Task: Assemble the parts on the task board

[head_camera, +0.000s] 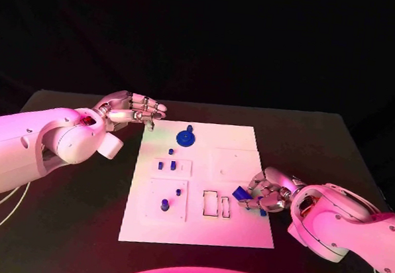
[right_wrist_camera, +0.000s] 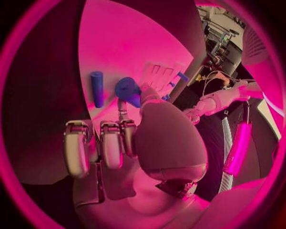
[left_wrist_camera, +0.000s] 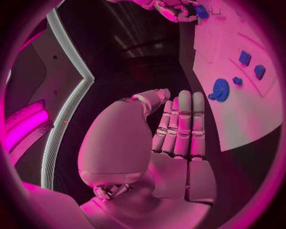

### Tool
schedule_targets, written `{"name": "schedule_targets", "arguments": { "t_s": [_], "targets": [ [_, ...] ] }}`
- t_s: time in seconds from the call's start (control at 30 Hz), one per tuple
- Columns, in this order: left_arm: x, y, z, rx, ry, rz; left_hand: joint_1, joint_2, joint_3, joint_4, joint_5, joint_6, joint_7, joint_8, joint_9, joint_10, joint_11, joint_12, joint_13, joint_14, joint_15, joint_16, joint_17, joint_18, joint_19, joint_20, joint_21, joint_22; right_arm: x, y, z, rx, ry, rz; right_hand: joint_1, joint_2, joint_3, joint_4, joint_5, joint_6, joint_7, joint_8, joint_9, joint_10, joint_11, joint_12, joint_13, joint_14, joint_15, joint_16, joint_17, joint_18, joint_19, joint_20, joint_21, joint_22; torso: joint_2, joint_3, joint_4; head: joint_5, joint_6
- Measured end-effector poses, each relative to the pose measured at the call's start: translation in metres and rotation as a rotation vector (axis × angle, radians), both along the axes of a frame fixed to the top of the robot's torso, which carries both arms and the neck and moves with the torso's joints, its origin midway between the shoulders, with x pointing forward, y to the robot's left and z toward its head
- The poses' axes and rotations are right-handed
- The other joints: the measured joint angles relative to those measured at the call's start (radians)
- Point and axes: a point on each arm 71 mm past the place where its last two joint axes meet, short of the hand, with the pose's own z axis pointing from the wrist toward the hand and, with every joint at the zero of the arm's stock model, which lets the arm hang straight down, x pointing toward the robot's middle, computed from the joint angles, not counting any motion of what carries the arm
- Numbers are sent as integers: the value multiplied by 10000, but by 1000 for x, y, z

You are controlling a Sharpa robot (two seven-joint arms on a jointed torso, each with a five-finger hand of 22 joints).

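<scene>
The right hand (head_camera: pixel 267 190) is pinching a blue part (head_camera: pixel 241 193) at the task board (head_camera: pixel 234 237)'s three o'clock edge, probably readying insertion. The left hand (head_camera: pixel 128 109) is idling, fingers together and empty, at ten o'clock.

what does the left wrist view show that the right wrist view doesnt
Left wrist view alone: the blue gear and small blue parts standing beside it on the board, seen past the left hand, its fingers straight and together, holding nothing. Right wrist view alone: a blue cylinder lying on the board, and the blue part at the right hand's fingertips. Both share the white task board.
</scene>
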Motion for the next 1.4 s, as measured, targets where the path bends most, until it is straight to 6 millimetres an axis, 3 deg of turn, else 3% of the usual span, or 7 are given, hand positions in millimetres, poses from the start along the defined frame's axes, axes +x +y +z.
{"name": "schedule_targets", "arguments": {
  "t_s": [0.17, 0.37, 0.4, 0.73, 0.77, 0.83, 1.4],
  "targets": [
    [0, -1, 0, -2, 4, -7, 0, 0, 0, 0, 0, 0, 0, 0, 0, 0, 0, 0, -8, 0, 0, 0, 0, 0, 0, 0, 0, 0, -1, 7, 8, 500, 194, -139, -173, 173, 107, 13, -3, -1, 2, -1, -6, 0, 0, 0, 0, 35, -35, 39, 0, -156, 0, 0, 54, -1, 0, 0, 1, -13, 10],
    [0, -1, 0, -4, 10, -14, 0, 0, 0, 0, 0, 0, 0, 0, 0, 0, -1, 0, -8, 0, 0, 0, 1, 1, 0, 0, 0, 0, -4, 22, 10, 998, 623, -24, -399, 340, 128, 18, -8, -20, 23, -13, -14, 0, 1, 0, -1, 36, -35, 39, -1, -157, 0, 0, 53, -1, 3, 0, 2, -5, -17],
    [0, -1, 0, -5, 11, -16, 0, 0, 0, 0, 0, 0, 0, 0, 0, 0, -1, 0, -8, 0, 0, 0, 1, 1, 0, 0, 0, 0, -4, 25, 10, 1044, 676, 6, -603, 351, 148, 31, -8, -19, 24, -13, -241, 0, 1, 38, -1, 35, -35, 39, -1, -157, 0, 0, 53, -1, 3, -1, 5, -5, -19],
    [0, -2, 0, -9, 21, -27, 0, 0, 0, 0, 0, 0, 0, 0, 0, 1, -1, 0, -8, 0, 0, 0, 1, 1, 0, 0, 1, 1, -3, 45, 1, 1130, 1303, 404, -1694, 182, 610, -28, -258, 126, 123, 134, -239, 24, -15, 39, -2, 36, -34, 38, -2, -156, 0, 1, 50, -2, 9, -8, 19, 28, -58],
    [0, -1, 0, -8, 22, -25, 0, 0, 0, 0, 0, 0, 0, 0, 0, 1, -1, 0, -8, 0, 0, 0, 2, 0, 0, 0, 1, 1, -4, 46, -1, 1119, 1354, 433, -1762, 138, 623, -38, -258, 136, 116, 145, 43, 43, -30, 39, -2, 36, -34, 38, -1, -156, 0, 1, 50, -3, 10, -7, 20, 35, -61],
    [0, -1, 0, -6, 25, -21, 0, 0, 0, 0, 0, 0, 0, 0, 0, 1, -1, 0, -8, 0, 0, 0, 1, 1, 0, 0, 1, 1, -4, 50, -3, 1100, 1444, 510, -2037, 49, 625, -39, 215, 261, 62, 206, 269, 37, -38, 39, -2, 13, -57, 38, -2, -157, 0, 1, 49, -3, 10, -5, 20, 46, -71],
    [0, -1, 0, 3, 51, -15, 0, 0, 0, 0, 0, 0, 0, 0, 0, 1, -1, 0, -7, 0, 0, 0, 2, 0, 0, 0, 1, 2, -4, 60, -4, 1052, 1393, 762, -2159, -72, 624, -38, 336, 428, -72, 224, 285, 5, -68, 38, -3, -3, -72, 38, 5, -156, -1, 2, 48, -4, 12, 9, 0, 114, -88]
  ]
}}
